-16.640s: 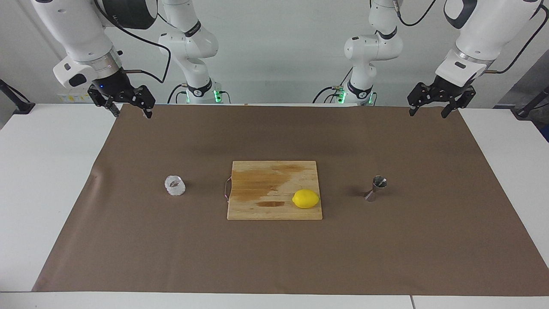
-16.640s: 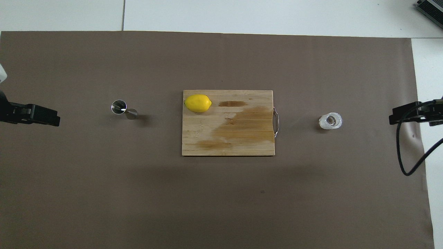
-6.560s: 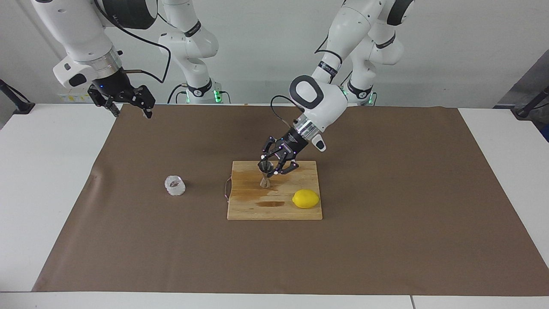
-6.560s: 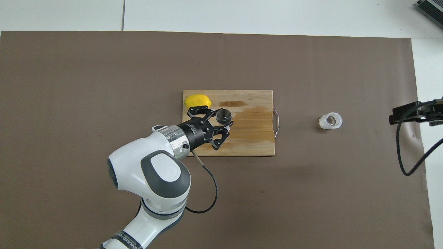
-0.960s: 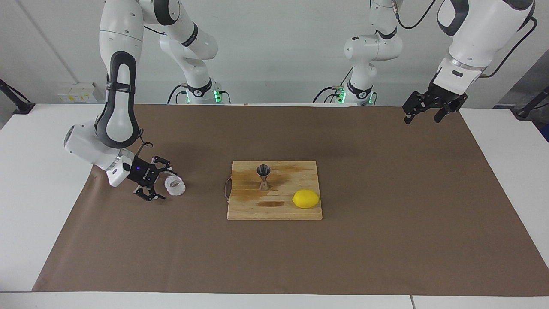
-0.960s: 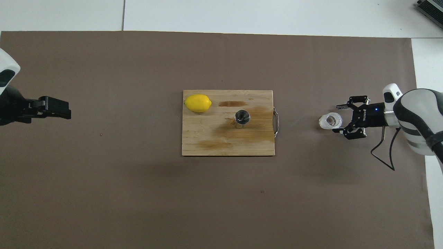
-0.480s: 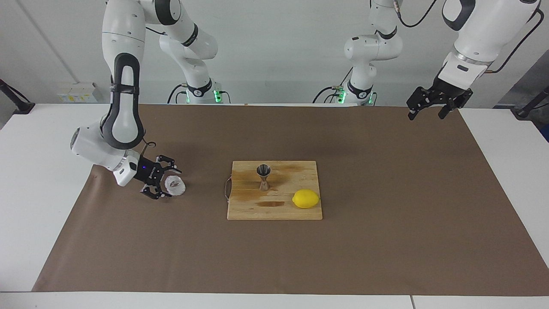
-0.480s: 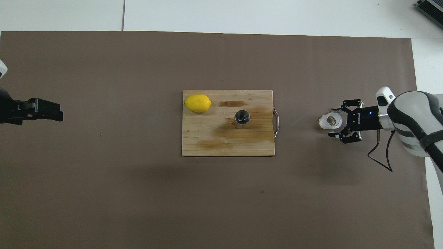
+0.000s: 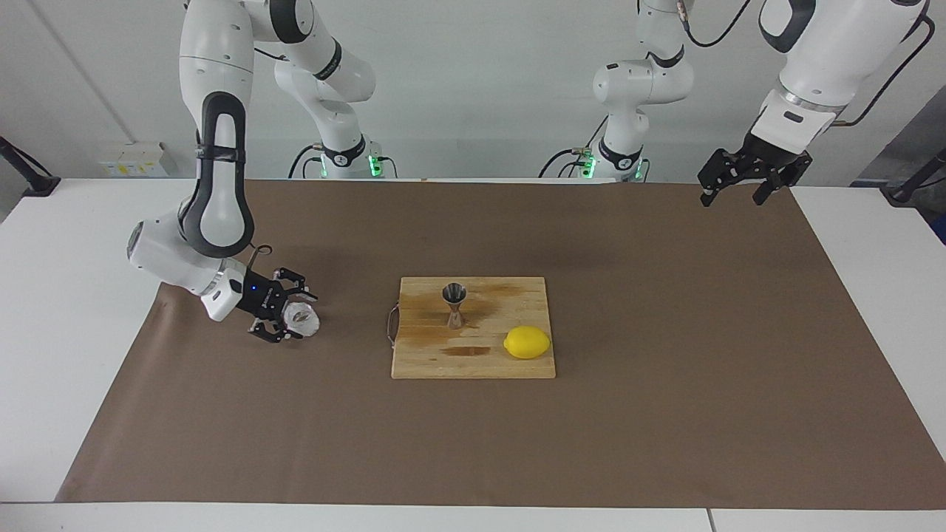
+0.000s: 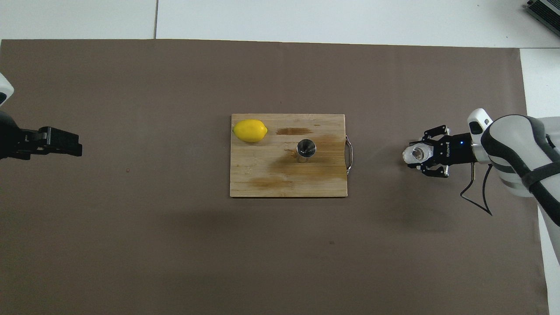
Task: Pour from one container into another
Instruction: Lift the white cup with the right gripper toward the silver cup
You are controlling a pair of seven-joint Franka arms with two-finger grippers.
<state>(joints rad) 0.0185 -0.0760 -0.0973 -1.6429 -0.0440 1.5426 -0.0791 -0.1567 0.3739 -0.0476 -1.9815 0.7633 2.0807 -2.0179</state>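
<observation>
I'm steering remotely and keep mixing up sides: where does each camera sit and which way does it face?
Facing view: high across the table, looking at the robots; shows much of both arms, the left one cut off by the top edge, left gripper waiting raised at its end, right gripper shut on the glass cup.
Overhead view: high above the robots' end, looking forward and down; shows the left gripper tip and the right gripper with forearm.
Shared, half a turn apart: cup, board, jigger, lemon.

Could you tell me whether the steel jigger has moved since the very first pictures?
Yes. The steel jigger stood on the brown mat toward the left arm's end; now it stands upright on the cutting board, beside the lemon and nearer the robots.
</observation>
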